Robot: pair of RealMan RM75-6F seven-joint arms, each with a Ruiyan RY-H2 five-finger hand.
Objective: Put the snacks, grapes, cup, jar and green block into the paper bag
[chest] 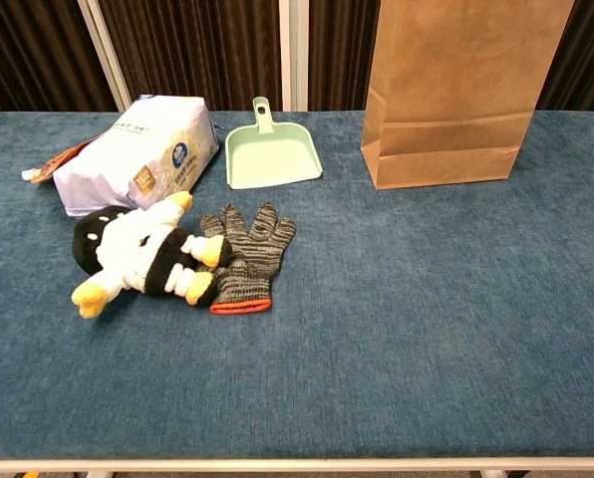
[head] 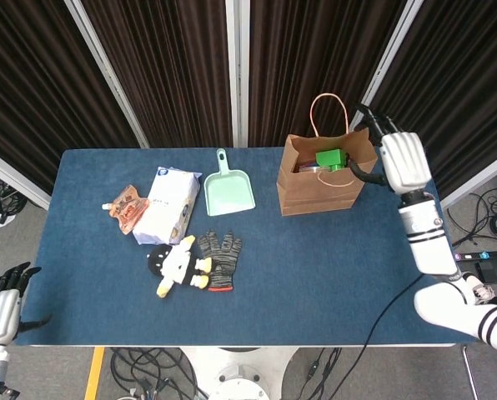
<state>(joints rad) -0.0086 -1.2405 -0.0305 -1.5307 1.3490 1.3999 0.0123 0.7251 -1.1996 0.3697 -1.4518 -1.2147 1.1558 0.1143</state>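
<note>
The brown paper bag (head: 315,187) stands upright at the back right of the table, and in the chest view the paper bag (chest: 446,95) fills the top right. The green block (head: 329,158) lies inside its mouth on top of other items. My right hand (head: 401,161) hovers just right of the bag's rim with fingers spread and nothing in it. An orange snack pouch (head: 128,208) lies at the left beside a white packet (head: 167,204). My left hand (head: 0,308) hangs off the table's front left corner, fingers apart, holding nothing.
A mint dustpan (head: 228,190) lies left of the bag. A penguin plush (head: 175,267) and a grey knit glove (head: 222,258) lie mid-table; the plush (chest: 138,254) and the glove (chest: 245,259) also show in the chest view. Blue cloth (head: 332,275) covers the table.
</note>
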